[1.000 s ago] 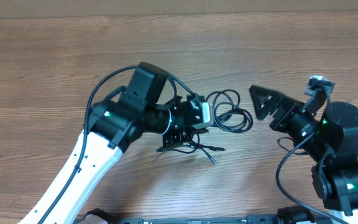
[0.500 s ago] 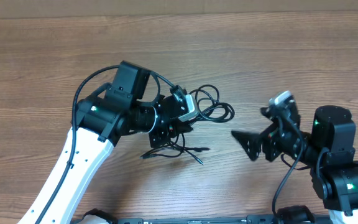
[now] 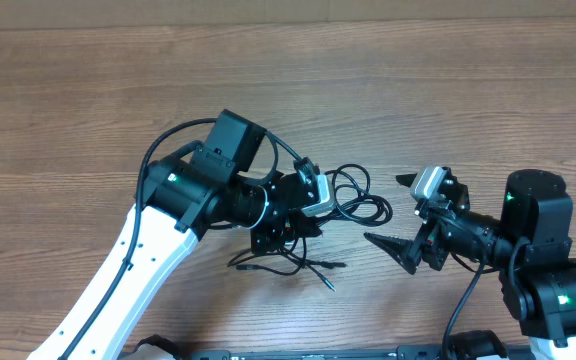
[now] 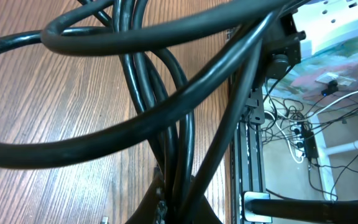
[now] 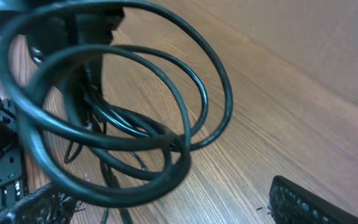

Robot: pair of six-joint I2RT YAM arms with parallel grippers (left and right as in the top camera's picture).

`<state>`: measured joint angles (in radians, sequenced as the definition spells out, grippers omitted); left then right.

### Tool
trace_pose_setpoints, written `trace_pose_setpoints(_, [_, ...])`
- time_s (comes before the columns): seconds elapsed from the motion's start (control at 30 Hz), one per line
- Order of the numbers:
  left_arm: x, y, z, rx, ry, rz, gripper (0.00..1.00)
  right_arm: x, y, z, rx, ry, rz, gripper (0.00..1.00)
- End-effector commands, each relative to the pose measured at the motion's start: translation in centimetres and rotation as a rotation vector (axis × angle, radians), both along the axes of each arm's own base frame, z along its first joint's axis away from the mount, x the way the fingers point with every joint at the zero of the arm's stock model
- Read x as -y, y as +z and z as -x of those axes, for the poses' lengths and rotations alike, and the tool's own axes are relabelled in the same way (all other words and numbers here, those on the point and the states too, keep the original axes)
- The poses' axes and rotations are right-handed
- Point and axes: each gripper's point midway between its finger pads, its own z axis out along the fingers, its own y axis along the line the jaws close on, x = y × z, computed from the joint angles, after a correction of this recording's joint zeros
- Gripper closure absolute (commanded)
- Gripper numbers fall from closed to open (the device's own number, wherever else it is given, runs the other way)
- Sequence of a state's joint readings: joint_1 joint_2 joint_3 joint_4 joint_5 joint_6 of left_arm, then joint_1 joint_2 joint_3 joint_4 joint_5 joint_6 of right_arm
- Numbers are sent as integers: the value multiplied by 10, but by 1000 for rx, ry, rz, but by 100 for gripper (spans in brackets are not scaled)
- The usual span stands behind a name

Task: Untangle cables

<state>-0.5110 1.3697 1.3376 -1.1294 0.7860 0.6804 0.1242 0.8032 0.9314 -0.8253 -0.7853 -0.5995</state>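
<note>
Messy black cables on a wood table, left gripper pinched tight on them, right gripper spread wide — holding nothing, beside the loops.

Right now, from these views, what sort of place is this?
Probably a robotics lab: a left arm and right arm at a wooden table, tangled cables between, loose wiring on the floor beyond.

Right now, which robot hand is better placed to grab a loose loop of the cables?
The right hand. It is open and points at the free loops of the cables, close beside them. The left hand is shut on the bundle, so it is busy.
</note>
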Motion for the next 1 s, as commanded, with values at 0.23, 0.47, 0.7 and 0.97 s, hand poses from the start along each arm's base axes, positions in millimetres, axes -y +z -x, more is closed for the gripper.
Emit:
trace_pose_setpoints(0.23, [23, -6, 1, -70, -83, 63, 96, -3, 19, -2, 113, 41, -1, 11])
trace_pose_setpoints(0.47, [35, 3, 0, -68, -117, 142, 96, -3, 18, -3, 123, 43, 7, 16])
trace_pose_setpoints(0.7, [42, 7, 7, -69, -153, 167, 96, -5, 20, 1, 120, 63, -7, 42])
trace_pose_setpoints(0.97, [55, 3, 14, -62, -196, 168, 96, -5, 17, 2, 102, 63, -9, 91])
